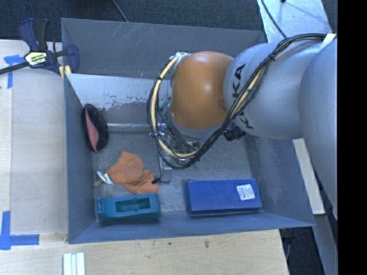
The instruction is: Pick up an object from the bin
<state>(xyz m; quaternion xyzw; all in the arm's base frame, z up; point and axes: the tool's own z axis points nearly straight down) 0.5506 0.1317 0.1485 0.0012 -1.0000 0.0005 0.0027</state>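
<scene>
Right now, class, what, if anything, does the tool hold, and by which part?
Cannot be told: the tool sits at the orange cloth's right edge, its grip hidden beneath the orange cover.

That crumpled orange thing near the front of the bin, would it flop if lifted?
The orange thing looks like soft, creased fabric, so it would probably sag and drape rather than hold its shape. It seems light for its spread. Pushed, it would likely bunch up instead of sliding or rolling.
</scene>
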